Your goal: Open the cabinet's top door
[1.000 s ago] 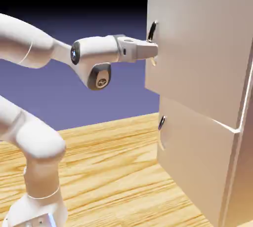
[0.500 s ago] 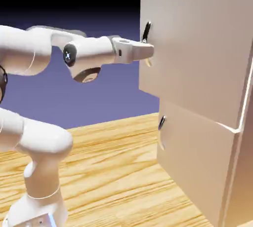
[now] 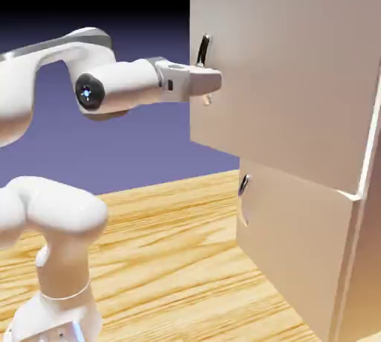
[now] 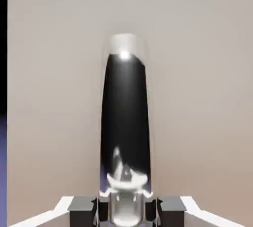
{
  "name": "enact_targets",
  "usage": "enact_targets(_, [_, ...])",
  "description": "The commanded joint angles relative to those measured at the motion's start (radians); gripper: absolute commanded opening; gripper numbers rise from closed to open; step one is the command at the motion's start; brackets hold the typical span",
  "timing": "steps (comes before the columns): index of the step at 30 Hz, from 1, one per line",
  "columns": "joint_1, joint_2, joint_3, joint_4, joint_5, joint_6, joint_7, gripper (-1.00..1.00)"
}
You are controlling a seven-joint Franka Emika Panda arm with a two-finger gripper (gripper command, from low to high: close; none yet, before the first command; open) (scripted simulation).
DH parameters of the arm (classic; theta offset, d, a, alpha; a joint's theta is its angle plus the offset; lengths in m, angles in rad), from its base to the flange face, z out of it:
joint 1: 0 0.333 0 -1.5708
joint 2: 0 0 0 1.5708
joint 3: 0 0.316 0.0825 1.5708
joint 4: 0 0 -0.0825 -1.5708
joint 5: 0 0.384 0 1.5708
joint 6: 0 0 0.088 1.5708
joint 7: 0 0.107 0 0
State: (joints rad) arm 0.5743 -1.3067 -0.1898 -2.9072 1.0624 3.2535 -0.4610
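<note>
The beige cabinet (image 3: 350, 259) fills the exterior view's right side. Its top door (image 3: 298, 73) stands swung partly out, its free edge well forward of the panel below. A dark curved metal handle (image 3: 202, 50) sits near that edge. My gripper (image 3: 208, 84) is shut on the handle's lower part, with the arm reaching in from the left. In the hand view the handle (image 4: 125, 122) rises large and shiny between my fingertips (image 4: 84, 206), with the door panel (image 4: 202, 73) filling the picture behind it.
Below the top door is the shorter lower door (image 3: 298, 251) with its own small handle (image 3: 243, 184), flush with the cabinet. The wooden table (image 3: 171, 259) stretches in front of it. My arm's base link (image 3: 63, 259) stands at the lower left.
My gripper has pulled the handle toward the exterior view's left, and the top door has swung further out from the cabinet. The arm's elbow has folded back and down.
</note>
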Motion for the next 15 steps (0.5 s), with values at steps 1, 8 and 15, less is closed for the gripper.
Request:
enact_targets(1, [-0.031, -0.019, 0.0, -0.008, -0.004, -0.043, 0.005, -1.0])
enact_targets(8, [-0.222, -0.163, -0.052, -0.043, -0.098, -0.347, 0.05, -1.0])
enact_targets(15, [-0.366, -0.28, -0.199, -0.035, -0.235, -0.652, 0.073, -1.0])
